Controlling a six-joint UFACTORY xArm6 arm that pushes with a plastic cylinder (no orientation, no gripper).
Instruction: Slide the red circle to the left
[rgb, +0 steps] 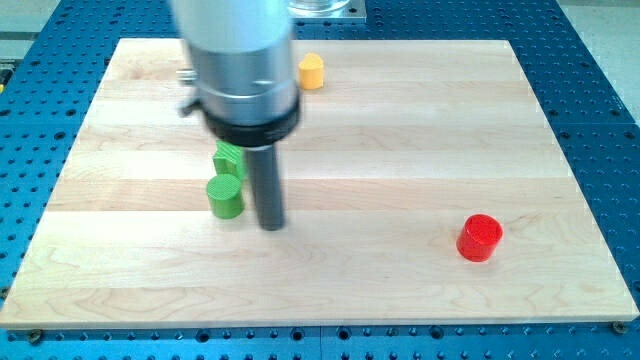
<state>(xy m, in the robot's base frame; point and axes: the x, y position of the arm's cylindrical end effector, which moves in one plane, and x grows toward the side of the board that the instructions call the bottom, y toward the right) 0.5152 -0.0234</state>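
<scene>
The wooden board (400, 120) lies on a blue perforated table (600, 60). I have no hand, only a rod: my tip (271, 226) sits just right of two green blocks (226, 196), well left of the red circle (480, 238). A yellow block (312, 71) sits near the view's top.

Arm vertical; rod straight down, my tip (271, 224) on board.

Tabletop (400, 150): pale wood in glued strips, smooth, satin finish. Surround, frame edges: blue perforated metal plate (600, 90), matt. Arm housing (240, 60), upper left of frame: brushed silvery metal with a black ring — rod below dark, matt. Red circle (480, 238), green blocks (226, 196), yellow block (312, 71): evenly coloured, slight sheen — material not discernible.
</scene>
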